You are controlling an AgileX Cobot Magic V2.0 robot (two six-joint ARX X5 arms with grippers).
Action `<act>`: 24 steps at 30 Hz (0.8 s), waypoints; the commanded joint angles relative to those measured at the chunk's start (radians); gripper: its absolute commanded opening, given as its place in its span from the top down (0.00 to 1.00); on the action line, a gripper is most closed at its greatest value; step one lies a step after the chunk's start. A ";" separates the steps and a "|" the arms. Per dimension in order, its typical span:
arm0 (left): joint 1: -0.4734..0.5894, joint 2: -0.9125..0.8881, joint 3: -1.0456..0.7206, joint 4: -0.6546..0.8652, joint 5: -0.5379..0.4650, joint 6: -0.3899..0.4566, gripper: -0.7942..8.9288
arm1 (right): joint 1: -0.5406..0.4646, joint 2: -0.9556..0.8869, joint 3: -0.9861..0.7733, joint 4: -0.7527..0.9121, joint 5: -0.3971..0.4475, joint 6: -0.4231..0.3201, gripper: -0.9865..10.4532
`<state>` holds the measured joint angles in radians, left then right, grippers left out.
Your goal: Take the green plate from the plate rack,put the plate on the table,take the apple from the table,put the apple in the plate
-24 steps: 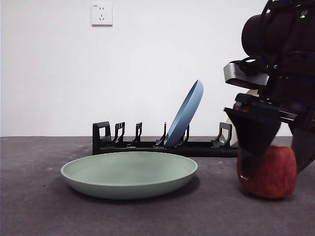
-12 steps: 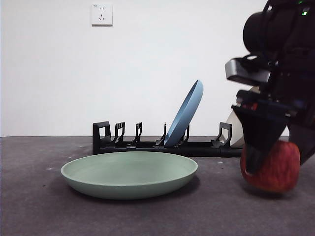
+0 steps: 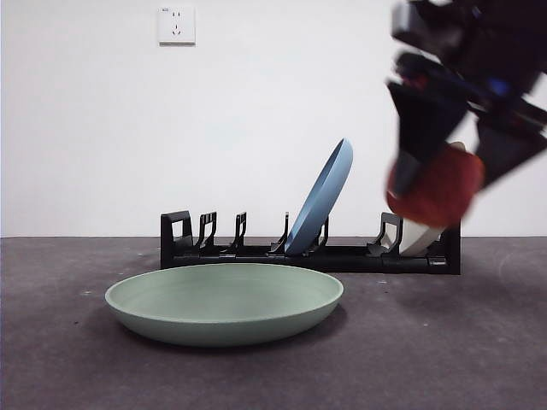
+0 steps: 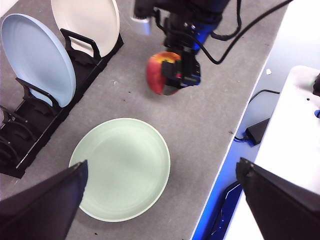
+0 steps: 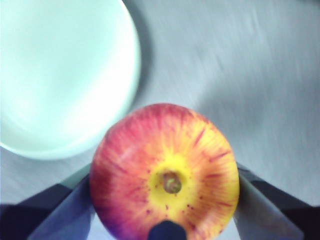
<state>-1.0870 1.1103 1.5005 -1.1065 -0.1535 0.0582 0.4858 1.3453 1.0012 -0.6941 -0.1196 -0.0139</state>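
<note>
Right gripper (image 3: pixel 444 175) clamped on blocky red apple (image 3: pixel 434 190), airborne upper right of front view. Wide pale-green plate (image 3: pixel 224 301) flat on grey table (image 3: pixel 68 367), lower centre. Carry over plate middle, lower gently, then release. Left gripper (image 4: pixel 160 192) jaws spread wide, empty.

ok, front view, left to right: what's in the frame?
wall socket → green plate → blue plate standing in the rack → apple held off the table in the right gripper
</note>
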 commanded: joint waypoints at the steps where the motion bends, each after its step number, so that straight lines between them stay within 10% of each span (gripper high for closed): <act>1: 0.002 -0.001 -0.003 0.002 -0.001 -0.010 0.40 | 0.036 0.006 0.048 0.021 -0.001 0.013 0.92; 24: 0.002 -0.001 -0.003 0.002 0.000 -0.006 0.40 | 0.262 0.525 0.344 0.149 0.026 0.025 0.92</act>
<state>-1.0870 1.1103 1.5005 -1.1065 -0.1535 0.0586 0.7441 1.8549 1.3388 -0.5510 -0.1001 0.0078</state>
